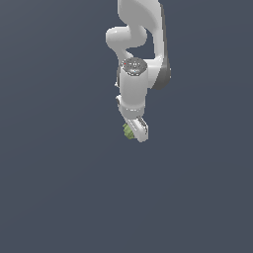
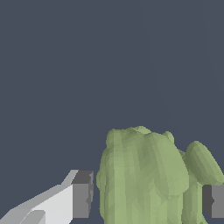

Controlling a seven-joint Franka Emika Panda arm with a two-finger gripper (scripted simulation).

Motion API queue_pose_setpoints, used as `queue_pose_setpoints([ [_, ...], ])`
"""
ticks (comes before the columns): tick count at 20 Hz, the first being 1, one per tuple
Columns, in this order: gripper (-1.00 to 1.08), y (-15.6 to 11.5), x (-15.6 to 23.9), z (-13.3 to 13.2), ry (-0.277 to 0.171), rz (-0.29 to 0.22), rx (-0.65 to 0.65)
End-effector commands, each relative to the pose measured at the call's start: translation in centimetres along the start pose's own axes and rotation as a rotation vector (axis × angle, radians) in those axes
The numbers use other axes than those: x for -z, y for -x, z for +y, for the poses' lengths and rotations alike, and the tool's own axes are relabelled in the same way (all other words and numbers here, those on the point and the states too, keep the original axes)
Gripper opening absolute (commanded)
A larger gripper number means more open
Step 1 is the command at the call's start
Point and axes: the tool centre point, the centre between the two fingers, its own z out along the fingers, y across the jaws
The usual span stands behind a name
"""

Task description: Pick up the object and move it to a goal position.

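Note:
The object (image 2: pixel 144 179) is a bumpy light-green lump. In the wrist view it sits between my two fingertips. One dark pad (image 2: pixel 82 194) stands just beside it with a thin gap showing. The other pad (image 2: pixel 214 200) is at its far side, partly behind a green lobe. My gripper (image 2: pixel 148 197) is open around the object. In the exterior view the white gripper (image 1: pixel 136 130) points down at the floor, and only a small part of the object (image 1: pixel 128 131) shows at the gripper's left side.
The dark grey-blue floor (image 1: pixel 59 188) is flat and bare all around. The white arm (image 1: pixel 134 79) rises toward the top of the exterior view. No goal marker shows.

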Motion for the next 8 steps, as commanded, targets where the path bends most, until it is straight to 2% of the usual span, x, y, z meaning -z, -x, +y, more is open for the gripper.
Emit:
queue_pose_setpoints([
  [1,-1.0,0.2,1.0,0.4,0.001,0.0,0.0],
  [8,-1.0,0.4,2.2,0.7,0.001,0.001,0.0],
])
